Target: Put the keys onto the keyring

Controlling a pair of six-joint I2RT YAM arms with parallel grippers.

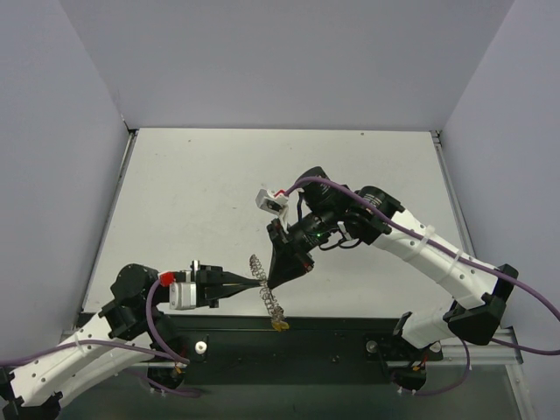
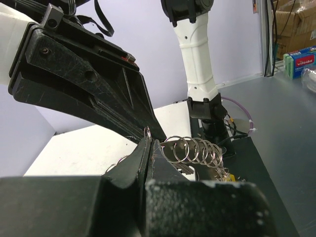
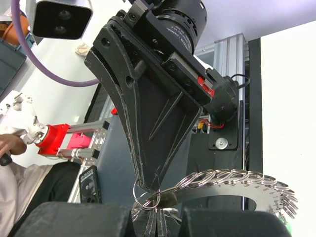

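Both claws meet tip to tip above the near edge of the table (image 1: 192, 192). The left claw (image 1: 253, 283) and right claw (image 1: 270, 284) are each pinched shut on one of the many small rings strung on a flat metal hoop, probably to steady the wire and pry it apart there. The rest of the hoop hangs free. A yellow key (image 1: 280, 325) dangles at its near end, apparently already threaded.

Both arms reach toward the centre, left gripper (image 1: 258, 285) and right gripper (image 1: 270, 283) clamped closed, fingertips nearly touching.
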